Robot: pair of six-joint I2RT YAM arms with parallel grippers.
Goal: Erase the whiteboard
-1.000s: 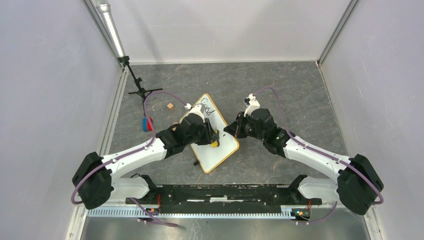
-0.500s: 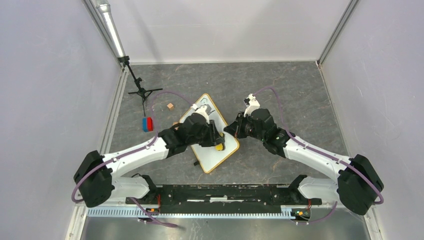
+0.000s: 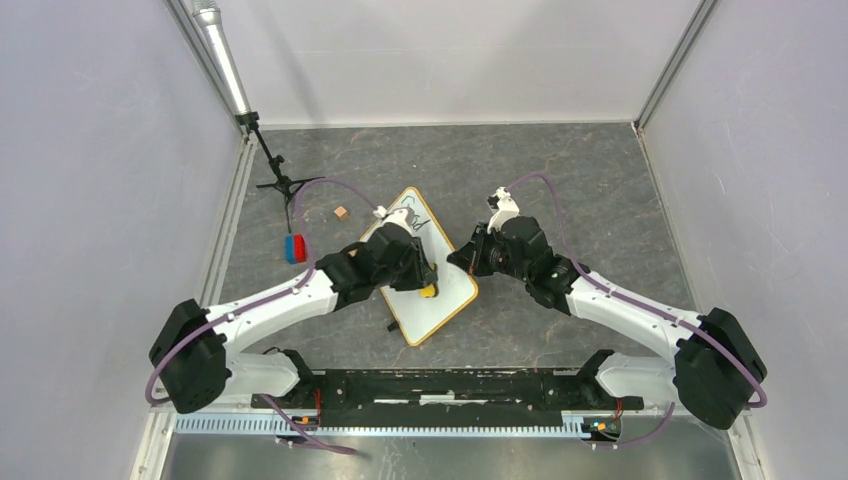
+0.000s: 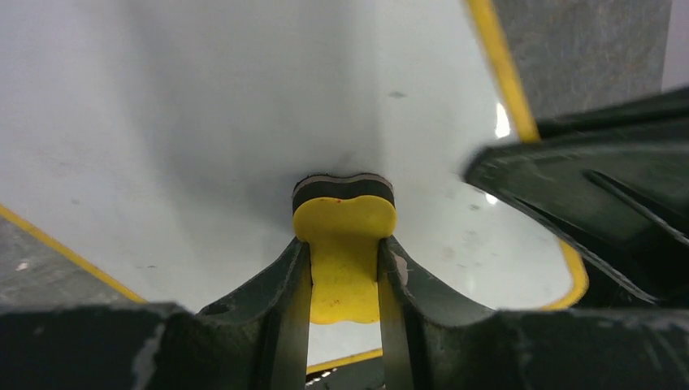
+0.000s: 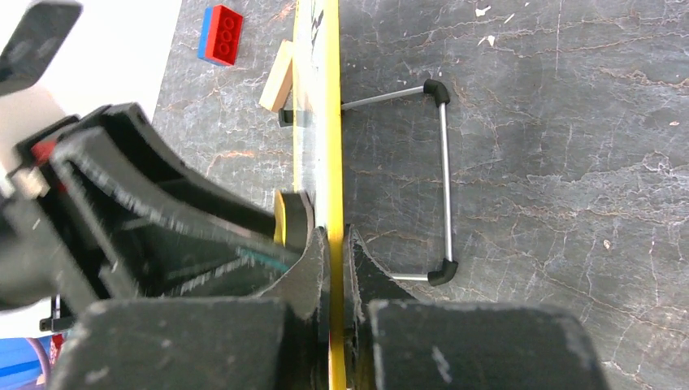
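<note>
The whiteboard (image 3: 445, 300), white with a yellow-orange frame, lies tilted on the grey table; black handwriting (image 3: 410, 216) shows at its far end. My left gripper (image 3: 424, 283) is shut on a yellow eraser (image 3: 429, 291), and the eraser's dark felt presses on the board. In the left wrist view the eraser (image 4: 344, 244) sits between the fingers over the white surface (image 4: 203, 122). My right gripper (image 3: 466, 262) is shut on the board's right edge, and its wrist view shows the yellow frame (image 5: 328, 122) pinched between the two fingers (image 5: 355, 260).
A red and blue brick (image 3: 294, 247) and a small wooden block (image 3: 341, 212) lie left of the board. A black tripod stand (image 3: 284, 184) is at the far left. A wire foot (image 5: 443, 179) sticks out under the board's near left edge. Walls close in three sides.
The left gripper slid the eraser toward the board's right edge, then back a little to the left. The right gripper and the board stayed where they were.
</note>
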